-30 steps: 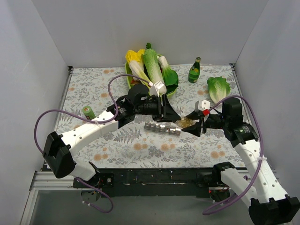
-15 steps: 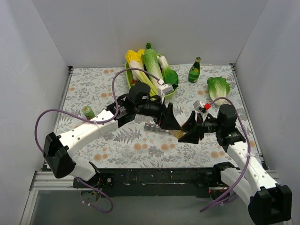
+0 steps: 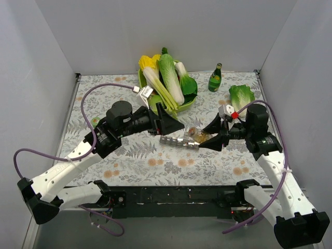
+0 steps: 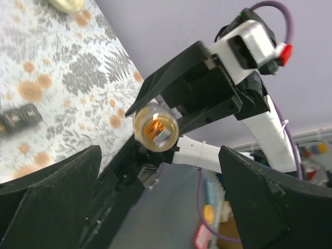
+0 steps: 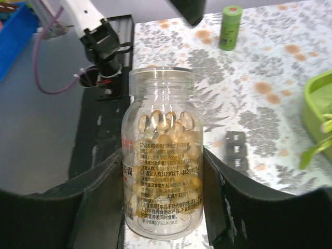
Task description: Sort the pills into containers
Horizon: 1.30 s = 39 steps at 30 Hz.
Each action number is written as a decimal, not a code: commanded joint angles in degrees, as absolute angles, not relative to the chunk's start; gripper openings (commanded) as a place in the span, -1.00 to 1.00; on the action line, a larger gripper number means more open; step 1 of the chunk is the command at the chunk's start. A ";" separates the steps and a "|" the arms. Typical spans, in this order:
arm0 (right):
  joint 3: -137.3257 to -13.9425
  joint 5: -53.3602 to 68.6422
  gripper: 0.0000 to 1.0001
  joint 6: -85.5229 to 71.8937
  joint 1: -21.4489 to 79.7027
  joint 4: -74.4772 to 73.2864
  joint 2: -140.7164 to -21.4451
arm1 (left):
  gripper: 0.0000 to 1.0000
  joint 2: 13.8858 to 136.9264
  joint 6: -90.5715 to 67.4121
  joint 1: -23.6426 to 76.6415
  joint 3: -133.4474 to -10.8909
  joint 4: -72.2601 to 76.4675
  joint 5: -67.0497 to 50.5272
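Note:
A clear pill bottle (image 5: 162, 155) full of golden capsules (image 5: 166, 127) sits between the fingers of my right gripper (image 5: 162, 192), which is shut on it. It has no cap. From above, the bottle (image 3: 199, 136) lies sideways in the right gripper (image 3: 208, 136), mouth to the left, just right of the containers (image 3: 179, 141), a strip of small silvery cubes on the cloth. My left gripper (image 3: 168, 120) hangs wide open above the strip's left end with nothing in it. Its wrist view looks into the bottle's mouth (image 4: 155, 129) past its spread fingers (image 4: 52, 181). The strip (image 5: 236, 150) also shows in the right wrist view.
A green tray (image 3: 190, 99) of vegetables stands at the back centre, with a green bottle (image 3: 215, 78) and a loose cabbage (image 3: 241, 97) to its right. A small green can (image 3: 98, 123) stands at the left, partly behind the left arm. Grey walls close in three sides.
The left gripper has opened wide and its arm has drawn back to the left. The right arm swung the bottle down and then back beside the strip.

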<state>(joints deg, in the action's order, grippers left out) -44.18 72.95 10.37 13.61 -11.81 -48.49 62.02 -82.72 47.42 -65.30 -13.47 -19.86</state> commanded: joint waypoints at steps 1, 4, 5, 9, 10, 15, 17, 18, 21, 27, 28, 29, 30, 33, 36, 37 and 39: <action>-49.92 66.46 -0.97 27.06 13.80 -24.25 -48.52 | 0.96 59.68 -100.26 46.85 -59.25 -14.42 -19.84; -51.50 64.00 -0.97 31.19 14.06 -26.63 -48.69 | 0.96 60.29 -106.86 46.85 -57.57 -12.22 -21.79; -51.85 63.46 -0.97 31.90 14.06 -27.15 -48.78 | 0.96 60.64 -107.92 46.93 -57.74 -11.61 -21.71; -52.65 61.00 -0.97 34.71 14.50 -28.47 -48.78 | 0.96 62.57 -111.70 47.28 -58.10 -9.58 -20.74; -52.73 60.30 -0.97 35.41 14.59 -28.74 -48.69 | 0.96 63.10 -112.93 47.46 -58.18 -8.97 -20.74; -52.47 58.89 -0.97 36.91 15.12 -29.27 -48.52 | 0.86 66.44 -115.75 47.99 -58.27 -5.98 -21.01; -52.03 58.45 -0.97 37.26 15.29 -29.36 -48.25 | 0.82 67.93 -116.19 48.16 -58.53 -5.63 -20.92; -51.94 58.36 -0.97 37.27 15.55 -29.44 -48.25 | 0.78 68.46 -116.28 48.25 -58.80 -5.63 -20.92; -51.51 58.18 -0.97 37.35 15.82 -29.35 -48.08 | 0.70 70.22 -116.19 48.51 -59.68 -5.63 -20.92; -51.07 58.10 -0.97 37.35 16.17 -29.09 -48.16 | 0.64 72.95 -115.84 49.13 -61.52 -5.62 -21.18; -51.15 58.01 -0.97 37.27 16.17 -29.00 -48.16 | 0.64 73.30 -115.67 49.22 -61.78 -5.54 -21.27; -51.07 57.92 -0.97 37.27 16.35 -29.09 -48.16 | 0.64 73.65 -115.58 49.39 -62.22 -5.54 -21.36; -50.89 57.75 -0.97 37.18 16.35 -28.92 -48.34 | 0.64 74.26 -115.58 49.83 -62.23 -5.36 -21.27; -50.63 57.57 -0.97 36.91 16.43 -28.65 -48.34 | 0.54 75.40 -115.40 50.53 -62.31 -4.75 -21.88; -50.45 57.48 -0.97 36.48 16.44 -28.39 -48.17 | 0.33 75.85 -115.14 50.80 -62.31 -4.39 -22.50; -50.36 57.31 -0.97 36.39 16.44 -28.30 -48.16 | 0.27 75.94 -114.88 50.89 -62.23 -4.31 -22.59; -50.36 57.30 -0.97 36.21 16.44 -28.30 -48.08 | 0.05 76.03 -114.35 50.89 -62.40 -4.39 -23.29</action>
<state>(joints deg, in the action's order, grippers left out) -49.82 57.06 36.38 16.16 -29.98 -48.84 76.40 -114.52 50.52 -60.18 -5.06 -21.67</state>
